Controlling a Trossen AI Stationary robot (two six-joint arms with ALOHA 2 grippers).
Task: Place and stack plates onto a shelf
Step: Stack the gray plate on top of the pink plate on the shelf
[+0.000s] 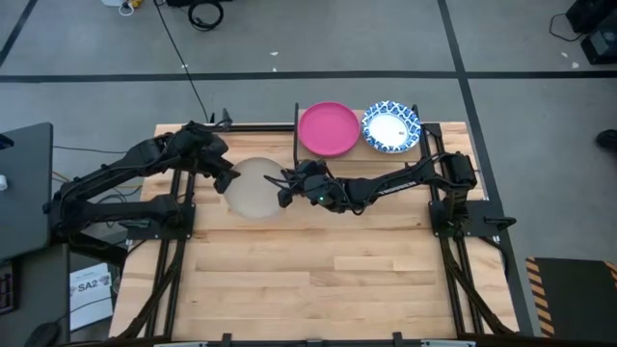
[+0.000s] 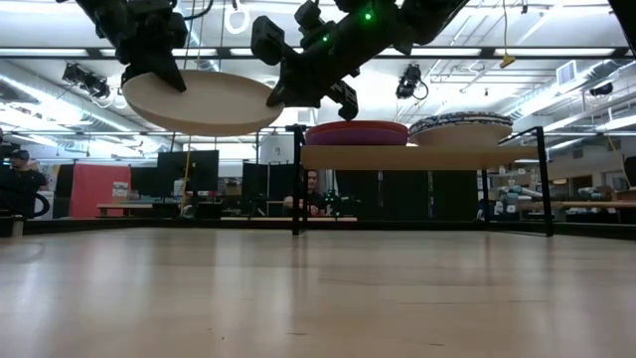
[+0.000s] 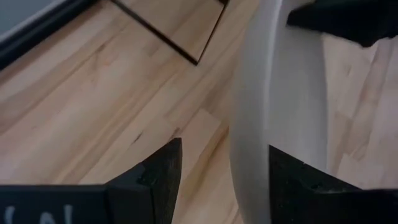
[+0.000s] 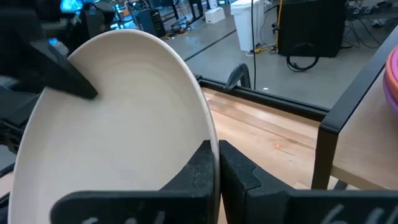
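Observation:
A cream plate hangs level in the air above the table's far left part. My right gripper is shut on its right rim. My left gripper stands open at the left rim, which runs between its fingers in the left wrist view. The shelf stands at the far edge. A magenta plate and a white plate with a blue pattern lie on it side by side. My right gripper pinches the cream plate's rim between its two fingers, on the side toward the shelf. It comes nearly level from the table's right. The plate stays level and clear of the table. Whether my left gripper's open fingers touch the plate's rim, I cannot tell.
The shelf's black legs stand just right of the held plate. The wooden tabletop stretches bare toward the near edge. Beyond the table are the lab floor, desks and a person at the far left.

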